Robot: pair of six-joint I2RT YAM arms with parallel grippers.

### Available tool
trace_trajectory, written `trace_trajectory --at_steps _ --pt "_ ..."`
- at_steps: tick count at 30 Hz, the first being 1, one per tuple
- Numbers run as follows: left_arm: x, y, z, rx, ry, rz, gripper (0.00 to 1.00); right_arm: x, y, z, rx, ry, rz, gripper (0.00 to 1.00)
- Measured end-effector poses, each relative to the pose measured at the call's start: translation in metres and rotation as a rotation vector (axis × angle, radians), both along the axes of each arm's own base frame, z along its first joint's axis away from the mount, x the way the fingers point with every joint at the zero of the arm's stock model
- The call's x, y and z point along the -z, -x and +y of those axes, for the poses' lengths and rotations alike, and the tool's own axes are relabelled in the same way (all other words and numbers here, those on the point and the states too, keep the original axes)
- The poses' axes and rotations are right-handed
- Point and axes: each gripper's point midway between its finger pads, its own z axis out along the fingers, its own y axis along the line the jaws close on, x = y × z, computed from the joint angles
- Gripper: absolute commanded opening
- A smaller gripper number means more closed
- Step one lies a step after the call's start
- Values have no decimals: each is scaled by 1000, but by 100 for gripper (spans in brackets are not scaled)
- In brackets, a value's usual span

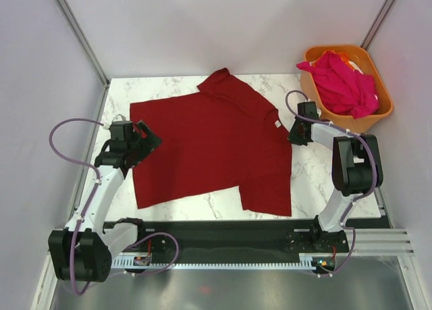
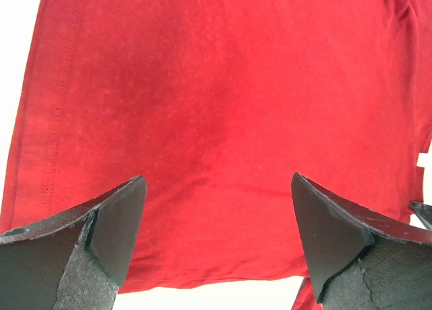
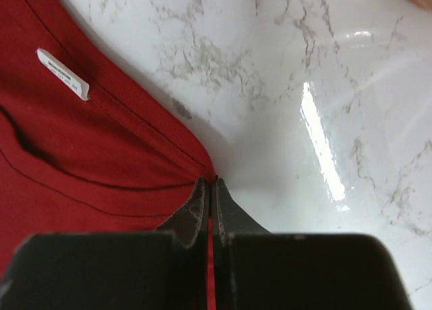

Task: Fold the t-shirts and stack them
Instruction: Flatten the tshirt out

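Note:
A dark crimson red t-shirt [image 1: 209,144] lies spread flat on the marble table, its small white neck label [image 1: 277,123] toward the right. My left gripper [image 1: 145,136] is open over the shirt's left hem; in the left wrist view the red cloth [image 2: 216,121] fills the space between the wide-apart fingers. My right gripper [image 1: 295,136] is shut on the shirt's right edge near the neck; in the right wrist view [image 3: 210,185] red cloth shows pinched between the fingers, with the label [image 3: 63,73] up left. A bright magenta pink t-shirt [image 1: 344,84] lies bunched in the tub.
An orange plastic tub [image 1: 379,114] stands at the back right corner. White walls enclose the marble table [image 1: 307,182] on three sides. A black rail runs along the near edge.

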Motion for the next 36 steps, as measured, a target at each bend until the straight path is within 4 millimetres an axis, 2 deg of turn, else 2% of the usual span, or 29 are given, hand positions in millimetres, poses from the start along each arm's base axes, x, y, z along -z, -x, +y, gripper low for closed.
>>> trace_trajectory --at_steps 2,3,4,5,6,8,13,15,17,20,22,24,27,29,32,36 --pt "0 0 -2 7 7 1 96 0 5 2 -5 -14 -8 0" --pt "0 0 -2 9 11 1 96 1 8 3 -5 -19 -11 4" --pt "0 1 -3 12 16 2 96 0 9 4 -2 -25 -16 18" --pt "1 2 -3 11 21 5 95 0 12 4 1 -34 -19 39" --pt "5 4 -4 7 30 13 95 0 16 5 7 -47 -21 76" --pt "16 11 -5 -5 49 43 94 -8 20 8 -6 -59 -35 97" --pt "61 35 -9 -51 101 184 92 -11 37 12 -31 9 23 98" --pt "74 43 -9 -63 107 226 92 -20 40 12 -35 49 24 98" --pt "81 50 -9 -71 111 246 92 -43 37 15 -43 75 -16 98" --pt "84 56 -9 -75 114 256 92 -87 24 26 -59 72 -132 98" --pt "83 57 -10 -75 116 248 92 -114 19 40 -83 55 -207 98" --pt "83 58 -12 -67 116 245 92 -130 22 62 -129 30 -251 98" --pt "90 64 -20 -37 112 263 92 -133 31 95 -217 -21 -257 98" --pt "100 73 -26 -11 106 299 92 -130 37 109 -259 -52 -244 98" --pt "121 88 -31 11 92 389 92 -129 41 115 -284 -77 -233 98" --pt "120 78 -37 26 94 400 92 -129 43 120 -304 -96 -229 98"
